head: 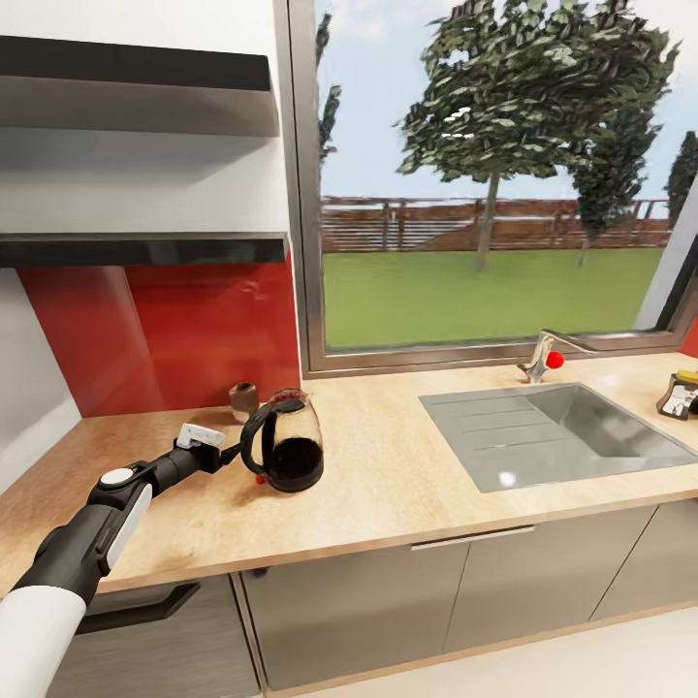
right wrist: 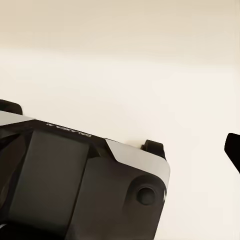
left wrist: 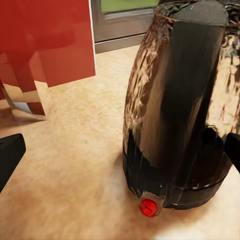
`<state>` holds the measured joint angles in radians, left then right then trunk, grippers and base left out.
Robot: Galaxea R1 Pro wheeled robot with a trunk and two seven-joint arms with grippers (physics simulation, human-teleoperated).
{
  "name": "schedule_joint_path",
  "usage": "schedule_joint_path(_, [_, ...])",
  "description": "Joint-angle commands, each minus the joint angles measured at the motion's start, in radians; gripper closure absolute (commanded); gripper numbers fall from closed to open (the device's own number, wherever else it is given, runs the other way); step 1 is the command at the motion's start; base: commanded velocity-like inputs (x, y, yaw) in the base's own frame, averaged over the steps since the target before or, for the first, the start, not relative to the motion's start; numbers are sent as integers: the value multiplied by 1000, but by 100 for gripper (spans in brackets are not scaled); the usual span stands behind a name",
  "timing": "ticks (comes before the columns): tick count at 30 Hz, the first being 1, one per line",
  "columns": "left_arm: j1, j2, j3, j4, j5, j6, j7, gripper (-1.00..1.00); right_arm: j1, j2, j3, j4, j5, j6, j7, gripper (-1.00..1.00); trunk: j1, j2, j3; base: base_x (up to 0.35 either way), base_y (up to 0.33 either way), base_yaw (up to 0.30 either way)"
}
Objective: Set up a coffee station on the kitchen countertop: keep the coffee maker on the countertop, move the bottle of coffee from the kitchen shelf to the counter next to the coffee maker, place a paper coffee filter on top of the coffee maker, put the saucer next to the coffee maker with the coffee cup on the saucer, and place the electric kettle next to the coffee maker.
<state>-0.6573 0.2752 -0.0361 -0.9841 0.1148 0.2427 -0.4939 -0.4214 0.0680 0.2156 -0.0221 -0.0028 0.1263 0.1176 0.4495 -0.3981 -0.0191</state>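
Left gripper [head: 231, 452], fingers spread wide, is reaching toward the handle of the dark glass electric kettle [head: 284, 441], which is standing upright on the light wooden tabletop [head: 388, 475] left of centre, just right of the gripper, before the red backsplash [head: 165, 334].

Electric kettle [head: 284, 441]: clear glass, black base, black handle, red switch [left wrist: 148, 207]. Countertop [head: 388, 485]: light wood grain. Backsplash [head: 165, 334]: glossy red. Sink [head: 543, 431]: grey steel. Tap knob [head: 555, 360]: red. Cabinets [head: 436, 591]: grey. Left arm [head: 87, 543]: black, white.
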Motion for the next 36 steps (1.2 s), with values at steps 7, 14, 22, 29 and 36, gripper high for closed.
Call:
schedule_joint_path(7, [-1, 1, -2, -1, 11, 9, 0, -100, 0, 0, 5, -1, 0, 6, 2, -100, 1, -2, -2, 60, -37, 0])
schedule_joint_path(14, [-1, 1, -2, -1, 11, 9, 0, -100, 0, 1, 5, -1, 0, 6, 2, -100, 1, -2, -2, 127, -77, 0])
schedule_joint_path(22, [-1, 1, -2, 1, 11, 10, 0, -100, 0, 1, 6, -1, 0, 6, 2, -100, 1, -2, -2, 103, -50, 0])
schedule_joint_path(29, [-1, 1, -2, 1, 11, 9, 0, -100, 0, 1, 6, -1, 0, 6, 2, -100, 1, -2, -2, 64, -34, 0])
schedule_joint_path(36, [0, 1, -2, 2, 11, 9, -1, 100, 0, 1, 7, -1, 0, 6, 2, -100, 1, -2, -2, 2, -1, 0])
